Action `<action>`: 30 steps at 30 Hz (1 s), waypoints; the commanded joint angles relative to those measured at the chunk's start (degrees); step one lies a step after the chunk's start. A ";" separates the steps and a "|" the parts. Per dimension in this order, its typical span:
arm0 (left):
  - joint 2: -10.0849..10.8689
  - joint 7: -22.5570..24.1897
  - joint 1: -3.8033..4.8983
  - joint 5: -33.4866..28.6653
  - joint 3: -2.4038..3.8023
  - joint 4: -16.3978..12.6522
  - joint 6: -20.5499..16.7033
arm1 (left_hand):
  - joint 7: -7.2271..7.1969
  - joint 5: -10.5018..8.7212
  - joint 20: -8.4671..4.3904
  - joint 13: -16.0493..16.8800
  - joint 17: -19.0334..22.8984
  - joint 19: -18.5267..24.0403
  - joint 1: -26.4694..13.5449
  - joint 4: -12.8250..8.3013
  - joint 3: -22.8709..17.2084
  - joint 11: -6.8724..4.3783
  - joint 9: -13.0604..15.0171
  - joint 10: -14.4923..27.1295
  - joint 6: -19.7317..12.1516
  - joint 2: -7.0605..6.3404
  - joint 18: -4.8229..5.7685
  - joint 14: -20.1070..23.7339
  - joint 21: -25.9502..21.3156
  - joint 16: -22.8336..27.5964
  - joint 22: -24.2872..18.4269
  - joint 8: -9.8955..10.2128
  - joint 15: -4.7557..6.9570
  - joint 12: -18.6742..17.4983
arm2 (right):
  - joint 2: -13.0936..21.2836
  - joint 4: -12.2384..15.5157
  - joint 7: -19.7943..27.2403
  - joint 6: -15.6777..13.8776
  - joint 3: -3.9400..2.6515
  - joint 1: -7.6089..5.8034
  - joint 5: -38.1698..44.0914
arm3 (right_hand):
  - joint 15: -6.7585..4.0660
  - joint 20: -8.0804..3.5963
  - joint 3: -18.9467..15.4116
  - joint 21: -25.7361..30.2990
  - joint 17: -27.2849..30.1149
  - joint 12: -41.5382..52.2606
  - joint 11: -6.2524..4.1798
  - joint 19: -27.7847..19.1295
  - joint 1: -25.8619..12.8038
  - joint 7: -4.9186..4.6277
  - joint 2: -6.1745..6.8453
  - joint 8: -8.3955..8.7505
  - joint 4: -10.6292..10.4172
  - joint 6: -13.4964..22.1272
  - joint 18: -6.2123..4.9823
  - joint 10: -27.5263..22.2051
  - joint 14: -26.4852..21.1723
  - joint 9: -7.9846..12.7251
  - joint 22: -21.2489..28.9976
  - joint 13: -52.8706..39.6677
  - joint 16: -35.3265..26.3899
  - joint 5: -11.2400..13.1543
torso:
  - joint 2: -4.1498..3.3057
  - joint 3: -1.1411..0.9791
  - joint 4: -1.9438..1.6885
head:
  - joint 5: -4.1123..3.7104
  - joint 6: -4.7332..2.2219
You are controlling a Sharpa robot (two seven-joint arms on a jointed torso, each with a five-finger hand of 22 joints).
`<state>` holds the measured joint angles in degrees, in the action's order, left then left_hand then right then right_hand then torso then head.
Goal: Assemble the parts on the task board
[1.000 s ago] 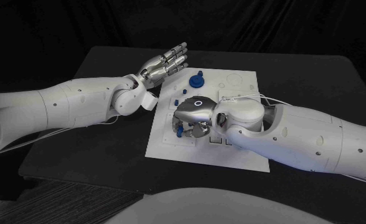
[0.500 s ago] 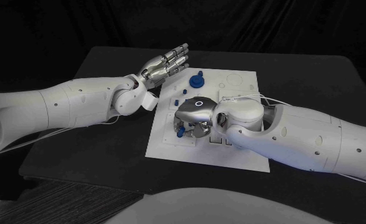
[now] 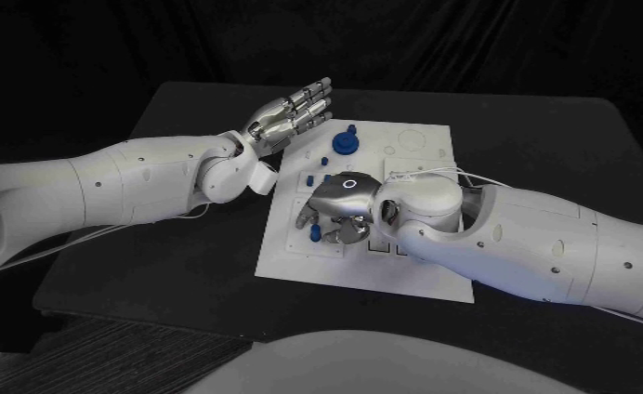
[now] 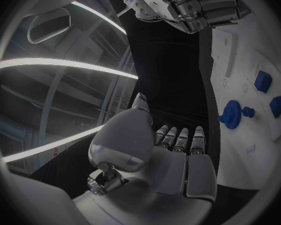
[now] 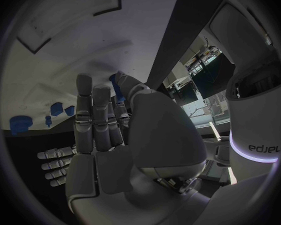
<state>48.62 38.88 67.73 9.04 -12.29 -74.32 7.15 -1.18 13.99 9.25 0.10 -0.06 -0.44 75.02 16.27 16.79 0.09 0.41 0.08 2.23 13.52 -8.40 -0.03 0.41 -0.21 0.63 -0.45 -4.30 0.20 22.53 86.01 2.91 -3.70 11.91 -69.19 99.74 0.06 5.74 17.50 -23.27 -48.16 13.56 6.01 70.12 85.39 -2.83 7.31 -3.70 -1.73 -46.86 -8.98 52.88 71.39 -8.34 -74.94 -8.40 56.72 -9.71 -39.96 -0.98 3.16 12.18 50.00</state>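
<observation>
While the right hand [image 3: 338, 206] hovers over the near-left part of the white task board [image 3: 426, 275], its silver fingers are parted around a small blue part [image 3: 316, 234] that peeks out at its left edge; the right wrist view shows a blue piece [image 5: 114, 85] between thumb and fingertip against the board's flat, matte surface.

Farther back on the board stands a round blue gear-like part [image 3: 346, 142] with a knob on top, and two small blue pegs [image 3: 315, 178] sit just beyond the right hand. The board carries shallow round and square recesses in pale relief. It lies flat in the middle of the black table [image 3: 175, 264].

The left hand [image 3: 290, 115] hovers beside the board's far-left corner, fingers straight, close together and holding nothing, its jointed metal segments glinting. The bulky white right forearm [image 3: 522, 236] covers the board's near-right area.

Compared with a second ago, the right hand's fingers have opened away from the blue part; the left hand has stayed put.
</observation>
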 commanded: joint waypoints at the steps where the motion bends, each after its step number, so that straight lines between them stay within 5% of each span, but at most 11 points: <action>1: -0.18 6.96 -0.08 -0.31 0.06 0.02 0.78 | 0.58 0.25 0.45 -0.10 0.06 0.11 0.63 0.08 -0.35 -0.51 0.09 -0.08 -0.06 0.15 -0.60 0.03 -0.12 0.21 -0.01 -0.05 -0.45 -0.20 | 0.01 0.03 -0.84 -0.22 -0.03 0.16 0.39 | -0.05 0.12 -0.71 0.19 -0.04 0.88 -0.02 -0.48 -0.31 0.36 -0.35 0.04 -0.03 1.06 -0.97 -0.87 -0.47 0.27 -1.78 -0.53 0.29 0.53 | 0.02 0.01 -0.02 | 0.01 0.00; 6: -0.23 6.88 -0.09 -0.31 0.06 0.08 0.84 | 0.70 0.32 0.46 -0.10 0.06 0.11 0.69 0.07 -0.38 -0.53 0.08 -0.08 -0.06 0.15 -0.60 0.03 -0.12 0.21 -0.01 -0.05 -0.45 -0.20 | 0.07 0.07 -0.35 -1.64 -0.03 0.16 0.39 | 0.01 0.21 -1.58 0.18 -0.09 2.14 -0.04 -0.44 -0.88 0.86 -0.56 -0.12 -0.44 1.96 -0.97 -2.64 -0.51 0.57 -1.75 -1.38 0.59 1.60 | 0.04 0.04 0.08 | 0.16 0.00; 12: -0.20 6.82 -0.11 -0.31 0.06 0.08 0.89 | 0.88 0.43 0.48 -0.10 0.06 0.11 0.80 0.04 -0.43 -0.58 0.08 -0.08 -0.05 0.16 -0.60 0.03 -0.12 0.21 -0.01 -0.05 -0.48 -0.20 | 0.43 0.23 0.17 -3.91 -0.03 0.15 0.39 | -0.16 0.09 -1.93 0.04 -0.32 6.63 -0.37 -0.20 -0.48 -0.11 -1.31 -0.88 -0.22 0.55 -0.99 -1.72 -0.42 0.44 -1.83 -3.79 1.19 1.35 | 0.00 0.04 0.04 | 0.17 0.00; 19: 0.03 6.85 -0.13 -0.31 0.06 -0.02 0.71 | 0.95 0.52 0.49 -0.10 0.06 0.11 0.88 0.02 -0.47 -0.57 0.10 -0.08 0.02 0.17 -0.60 0.03 -0.11 0.21 -0.01 -0.06 -0.50 -0.20 | 3.17 2.13 0.16 -12.12 -0.03 -0.13 0.39 | -0.07 0.16 -3.79 -0.61 -1.13 9.91 -0.35 0.59 -1.98 -0.19 -0.26 -0.93 -1.23 0.14 -0.90 -4.33 0.50 0.59 -1.88 -5.79 2.41 1.96 | -0.04 0.00 -0.01 | 0.23 0.00; 26: 0.57 6.80 -0.15 -0.31 0.06 0.05 0.37 | 0.74 0.57 0.47 -0.10 0.06 0.11 0.98 0.01 -0.50 -0.46 0.13 -0.08 0.18 0.13 -0.61 0.03 -0.12 0.21 -0.02 -0.10 -0.43 -0.20 | 9.81 7.09 0.13 -20.92 -0.04 -3.04 -0.69 | -0.01 0.33 -7.10 -2.07 -1.99 13.13 -0.21 2.20 -4.25 -0.14 0.62 -0.34 -4.87 1.50 -0.58 -9.71 1.74 1.29 -2.13 -7.42 3.79 4.70 | -0.03 -0.03 0.06 | -0.34 0.00; 30: 0.88 6.85 -0.23 -0.31 0.05 -0.06 0.25 | 0.71 0.59 0.46 -0.10 0.06 0.11 1.00 0.03 -0.51 -0.47 0.15 -0.08 0.25 0.15 -0.62 0.03 -0.11 0.21 -0.01 -0.12 -0.40 -0.20 | 16.01 12.08 1.36 -25.77 -0.04 -6.00 -4.47 | -0.06 0.27 -7.17 -3.81 -3.04 14.91 -0.27 3.31 -3.96 -1.18 -0.20 -0.79 -5.78 0.75 -0.33 -9.43 2.79 1.34 -2.55 -7.84 4.94 3.45 | 0.07 -0.09 0.25 | -0.74 0.00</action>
<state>49.49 38.88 67.60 9.04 -12.29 -74.19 7.35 -0.61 14.20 9.45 0.07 -0.10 -0.24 75.48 16.43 16.64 -0.09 0.46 -0.10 2.06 13.53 -8.40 -0.02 0.41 -0.21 0.63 -0.45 -4.30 0.20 37.36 96.74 3.38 -21.62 11.91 -74.51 98.59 0.02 5.94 10.28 -26.86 -51.11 28.18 5.81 73.00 81.29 -3.50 7.80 -4.21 -7.29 -46.10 -8.97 43.10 73.69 -7.03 -74.92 -16.16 61.45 -5.81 -39.98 -1.02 3.26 11.70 50.00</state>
